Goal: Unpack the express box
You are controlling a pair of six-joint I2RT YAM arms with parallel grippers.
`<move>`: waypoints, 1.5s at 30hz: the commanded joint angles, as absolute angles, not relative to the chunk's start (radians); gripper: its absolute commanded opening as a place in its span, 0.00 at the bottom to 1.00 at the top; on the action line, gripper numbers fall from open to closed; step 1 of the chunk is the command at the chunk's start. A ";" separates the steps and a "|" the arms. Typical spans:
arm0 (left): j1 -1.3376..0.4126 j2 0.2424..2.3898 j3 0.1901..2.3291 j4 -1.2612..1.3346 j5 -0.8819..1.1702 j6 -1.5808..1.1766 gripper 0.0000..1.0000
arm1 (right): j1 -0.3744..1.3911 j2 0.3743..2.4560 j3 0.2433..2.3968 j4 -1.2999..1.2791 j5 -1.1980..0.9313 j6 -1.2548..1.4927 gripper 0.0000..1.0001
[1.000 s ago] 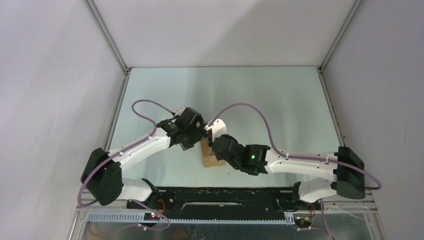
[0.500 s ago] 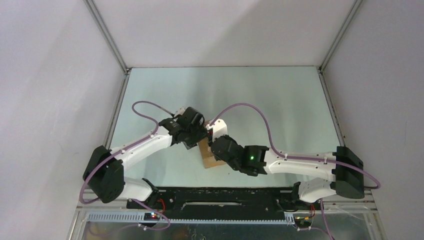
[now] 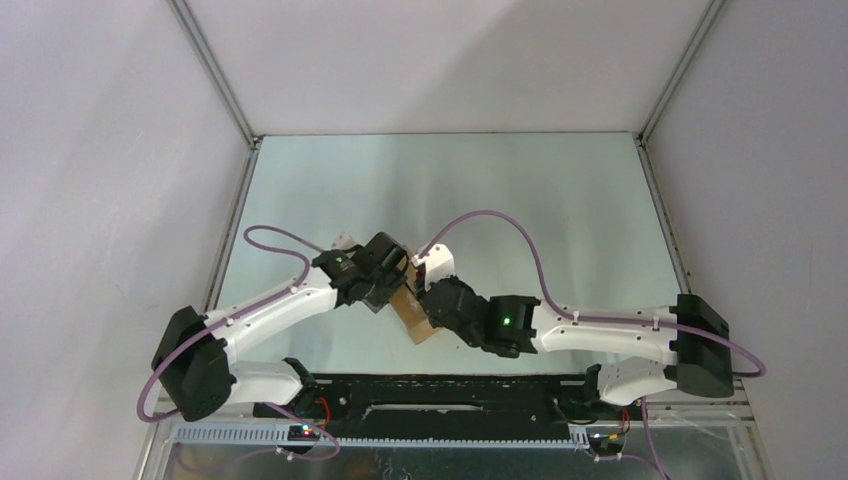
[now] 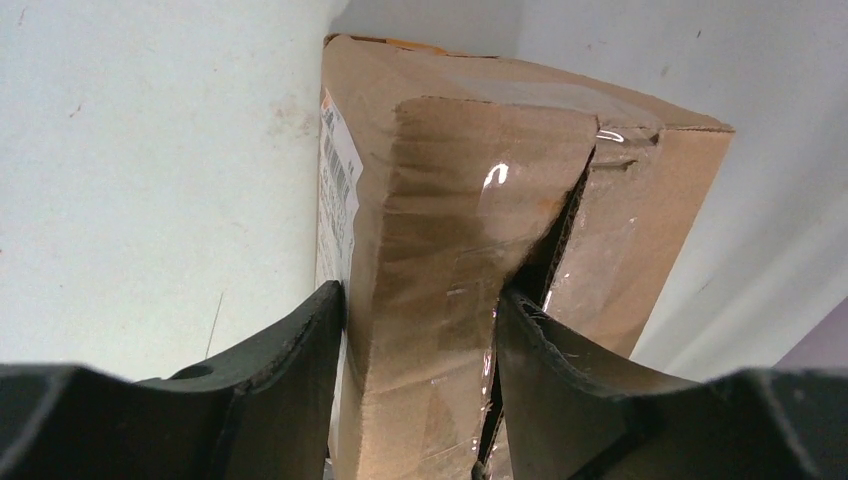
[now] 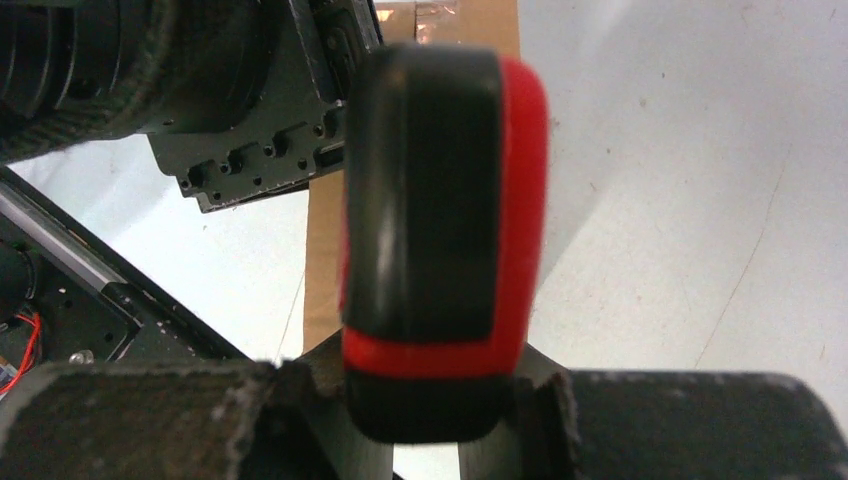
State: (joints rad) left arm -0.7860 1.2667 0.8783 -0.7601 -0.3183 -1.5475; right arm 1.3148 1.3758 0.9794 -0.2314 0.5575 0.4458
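Top external: the express box (image 3: 415, 318) lies on the table (image 3: 560, 200) toward 6 o'clock of its centre, close to the arm bases. The left gripper (image 3: 392, 292) meets it from 10 o'clock and the right gripper (image 3: 434, 302) from between 3 and 4 o'clock.

Left wrist: the box lies lengthwise on the table, its white label (image 4: 338, 170) on the 9 o'clock face. A slit runs down the taped top. The left gripper clamps one cardboard panel, one finger (image 4: 300, 360) against the labelled side, the other inside the slit.

Right wrist: the right gripper is closed on a red-and-black utility knife (image 5: 440, 220), which points to 12 o'clock. Brown cardboard shows behind it.
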 commanded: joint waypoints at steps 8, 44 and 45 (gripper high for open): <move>-0.794 1.243 0.848 -0.855 -0.382 -1.692 0.27 | 1.356 1.308 0.994 -0.414 0.624 0.525 0.00; -0.771 1.205 0.820 -0.870 -0.486 -1.823 0.21 | 1.496 1.342 0.888 -0.485 0.641 0.736 0.00; -0.769 1.205 0.824 -0.871 -0.487 -1.820 0.21 | 1.503 1.348 0.881 -0.480 0.638 0.743 0.00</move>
State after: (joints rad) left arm -0.8181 1.2163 0.8471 -0.8299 -0.2962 -1.7470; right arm 1.4555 1.3293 0.9501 -0.3569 0.7383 0.6632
